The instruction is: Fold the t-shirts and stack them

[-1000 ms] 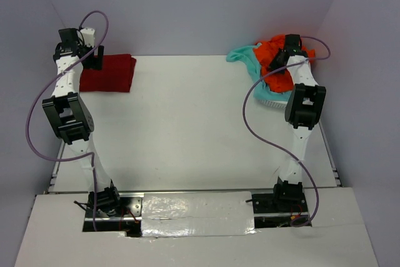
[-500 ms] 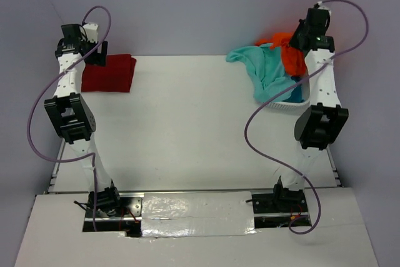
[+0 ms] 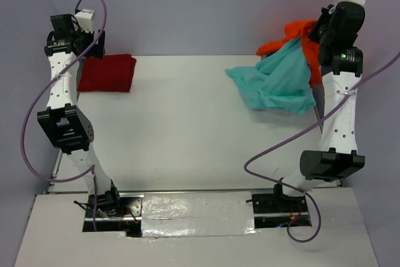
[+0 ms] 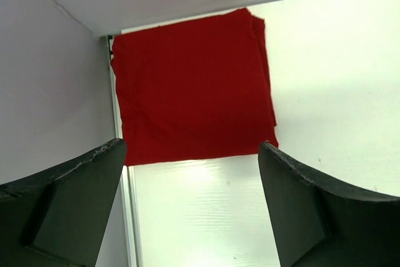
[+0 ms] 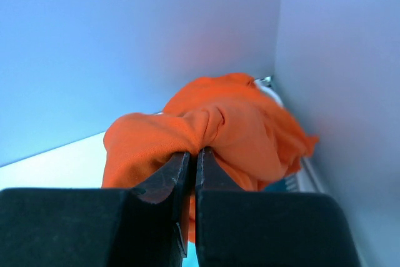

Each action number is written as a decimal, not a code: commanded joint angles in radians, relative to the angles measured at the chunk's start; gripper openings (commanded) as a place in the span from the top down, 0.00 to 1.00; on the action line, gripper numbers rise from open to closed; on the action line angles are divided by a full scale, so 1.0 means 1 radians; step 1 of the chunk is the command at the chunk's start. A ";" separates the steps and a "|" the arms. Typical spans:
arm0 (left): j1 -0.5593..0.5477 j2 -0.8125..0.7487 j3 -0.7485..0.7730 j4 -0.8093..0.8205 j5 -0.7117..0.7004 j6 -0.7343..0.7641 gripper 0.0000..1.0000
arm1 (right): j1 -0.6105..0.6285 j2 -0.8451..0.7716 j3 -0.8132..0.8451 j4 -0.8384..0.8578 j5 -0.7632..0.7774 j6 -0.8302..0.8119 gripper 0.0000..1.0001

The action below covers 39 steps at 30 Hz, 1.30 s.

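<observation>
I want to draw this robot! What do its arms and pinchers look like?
Both the left arm and right arm are white tubes with chunky black joints. A thin purple cable loops along each one. The left gripper and right gripper have two black, wedge-shaped fingers each.

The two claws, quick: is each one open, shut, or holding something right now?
Left claw: open, holding nothing, above the folded red shirt.
Right claw: shut on the orange shirt.
</observation>
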<state>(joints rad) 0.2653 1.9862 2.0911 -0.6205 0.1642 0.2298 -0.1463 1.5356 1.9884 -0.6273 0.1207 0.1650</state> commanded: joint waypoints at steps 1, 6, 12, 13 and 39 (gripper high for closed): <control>-0.009 -0.061 -0.028 0.004 0.046 -0.023 0.01 | -0.022 0.052 0.003 0.080 0.057 -0.065 1.00; -0.017 -0.073 -0.046 -0.015 0.061 -0.017 0.01 | -0.032 0.226 0.082 0.025 0.011 -0.073 0.99; -0.029 -0.075 -0.117 0.007 0.069 -0.004 0.01 | -0.022 0.267 -0.109 -0.041 -0.139 -0.053 0.31; -0.035 -0.070 -0.124 0.008 0.067 0.000 0.01 | -0.021 0.273 -0.111 -0.049 -0.095 -0.056 0.18; -0.135 0.091 -0.104 0.039 -0.008 0.039 0.01 | 0.062 0.822 0.247 0.089 0.089 -0.102 0.86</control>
<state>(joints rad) 0.1310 2.1468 1.9972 -0.6170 0.1661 0.2413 -0.0830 2.4126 2.2562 -0.6483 0.1547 0.0521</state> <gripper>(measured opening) 0.993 0.289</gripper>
